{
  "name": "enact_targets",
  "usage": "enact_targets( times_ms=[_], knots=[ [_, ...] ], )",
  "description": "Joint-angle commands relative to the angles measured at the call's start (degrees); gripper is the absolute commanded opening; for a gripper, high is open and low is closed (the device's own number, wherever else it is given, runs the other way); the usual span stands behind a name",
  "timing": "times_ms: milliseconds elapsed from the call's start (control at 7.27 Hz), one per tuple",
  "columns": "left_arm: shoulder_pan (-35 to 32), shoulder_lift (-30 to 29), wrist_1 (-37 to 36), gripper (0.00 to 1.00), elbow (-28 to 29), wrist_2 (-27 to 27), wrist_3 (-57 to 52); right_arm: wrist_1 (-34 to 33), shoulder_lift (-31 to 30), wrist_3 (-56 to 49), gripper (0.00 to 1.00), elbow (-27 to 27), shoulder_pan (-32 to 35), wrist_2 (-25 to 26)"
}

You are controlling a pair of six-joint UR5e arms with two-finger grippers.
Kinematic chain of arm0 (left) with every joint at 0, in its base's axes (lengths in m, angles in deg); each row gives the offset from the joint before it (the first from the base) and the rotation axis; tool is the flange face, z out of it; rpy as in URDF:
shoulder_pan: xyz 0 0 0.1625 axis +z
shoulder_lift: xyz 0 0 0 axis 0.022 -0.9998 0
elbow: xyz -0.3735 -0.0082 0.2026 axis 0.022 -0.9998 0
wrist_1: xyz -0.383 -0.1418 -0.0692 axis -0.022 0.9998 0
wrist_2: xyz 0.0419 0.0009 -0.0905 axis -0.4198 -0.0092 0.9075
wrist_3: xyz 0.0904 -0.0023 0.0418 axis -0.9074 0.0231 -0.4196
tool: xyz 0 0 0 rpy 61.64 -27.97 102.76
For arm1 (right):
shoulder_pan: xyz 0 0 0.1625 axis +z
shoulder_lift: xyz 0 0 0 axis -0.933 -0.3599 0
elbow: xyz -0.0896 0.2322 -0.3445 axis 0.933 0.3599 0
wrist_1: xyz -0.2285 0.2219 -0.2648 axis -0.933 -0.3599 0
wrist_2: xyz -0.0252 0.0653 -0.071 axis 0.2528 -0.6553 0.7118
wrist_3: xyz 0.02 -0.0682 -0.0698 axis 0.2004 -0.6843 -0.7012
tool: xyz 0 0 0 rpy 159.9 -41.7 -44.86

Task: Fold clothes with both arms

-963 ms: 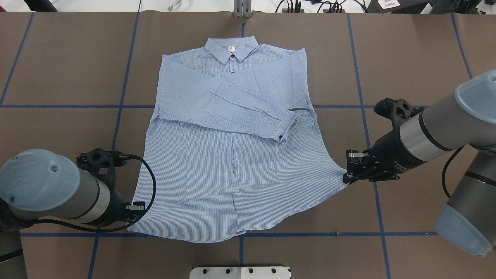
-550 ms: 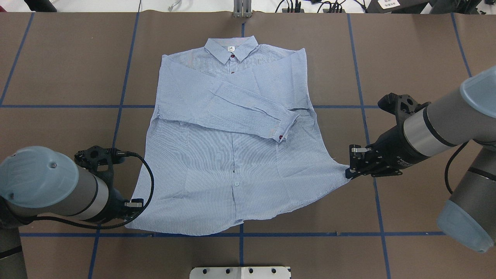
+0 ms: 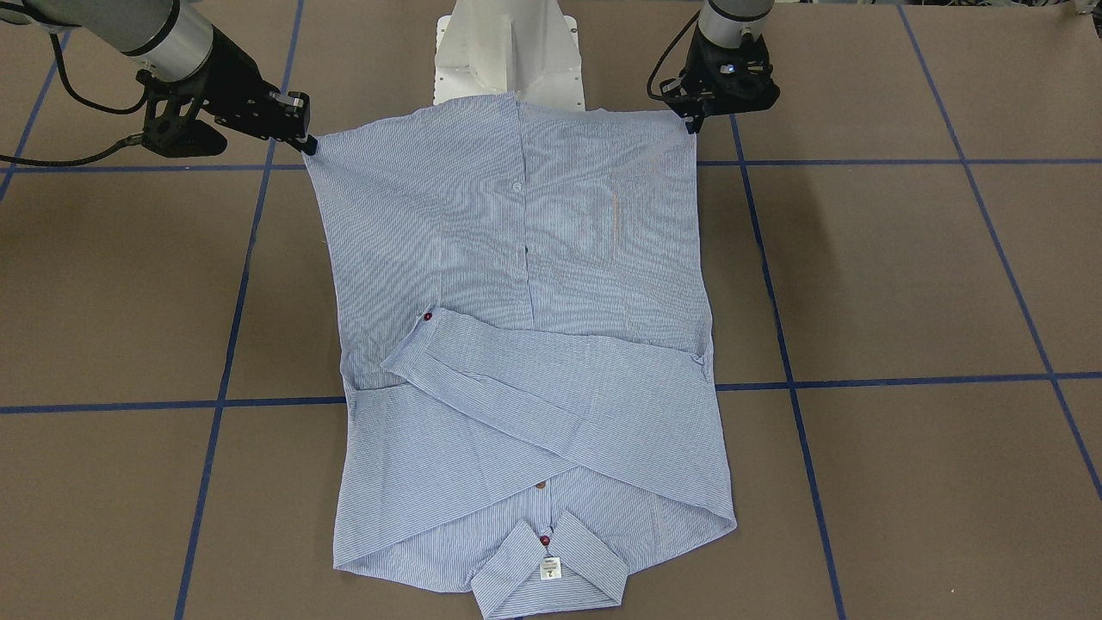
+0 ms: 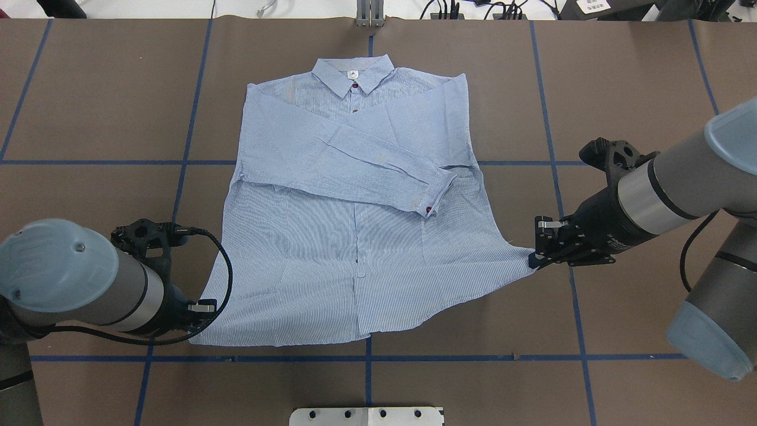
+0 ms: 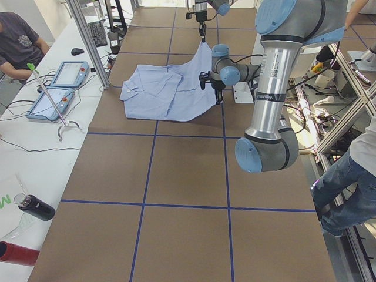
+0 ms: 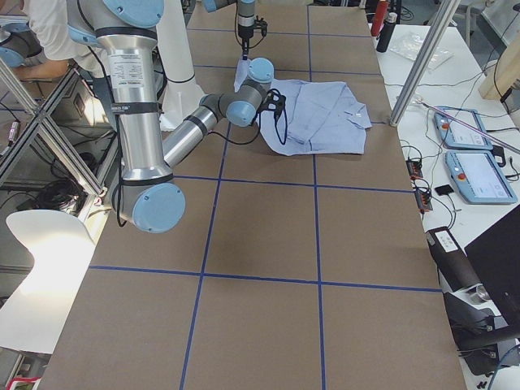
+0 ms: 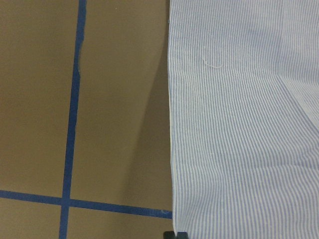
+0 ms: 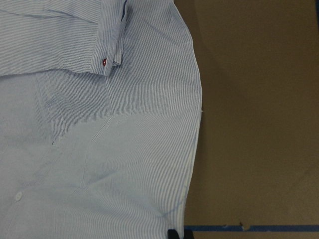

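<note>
Seen from overhead, the left arm (image 4: pixel 77 284) comes in low at the eight o'clock side of the brown counter (image 4: pixel 89 118). Its left gripper (image 4: pixel 198 324) is pinching the hem corner of the shirt (image 4: pixel 355 236) at about seven o'clock of the cloth. The wrist camera shows the striped edge running straight down into the closed tips.

The shirt lies face up in the middle of the counter, over the crossing of the blue tape lines (image 4: pixel 189 118). Its collar (image 4: pixel 353 74) with the white label points to twelve o'clock and the hem to six. Both sleeves are folded across the chest, and the upper one ends in a cuff (image 4: pixel 434 189) with a dark red button toward three o'clock. A white base plate (image 4: pixel 366 416) sits just past the hem at six o'clock.

At about four o'clock of the shirt, the right gripper (image 4: pixel 534 263) is pressed together on the other hem corner and draws it out into a point. In the left side view that corner rises off the counter. The right arm (image 4: pixel 668 189) reaches in from three o'clock.
</note>
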Motion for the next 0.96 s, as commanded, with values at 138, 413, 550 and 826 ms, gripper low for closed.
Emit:
enact_targets(
  times_ms=[138, 413, 550, 826],
  knots=[
    [-0.04, -0.47, 0.00, 0.00, -0.05, 0.18, 0.00, 0.00, 0.32, 0.00, 0.00, 0.06, 0.30, 0.00],
    [-0.04, -1.09, -0.09, 0.00, -0.84, 0.18, 0.18, 0.00, 0.14, 0.00, 0.00, -0.46, 0.56, -1.83],
    [-0.13, -1.18, -0.18, 0.00, -1.54, 2.10, 0.26, 0.00, -0.29, 0.00, 0.00, -0.81, 0.82, -3.67],
    [-0.22, -1.18, -0.27, 0.00, -3.65, 3.35, 0.53, -0.09, -2.04, 0.00, 0.00, -2.12, 0.82, -4.74]
  ],
)
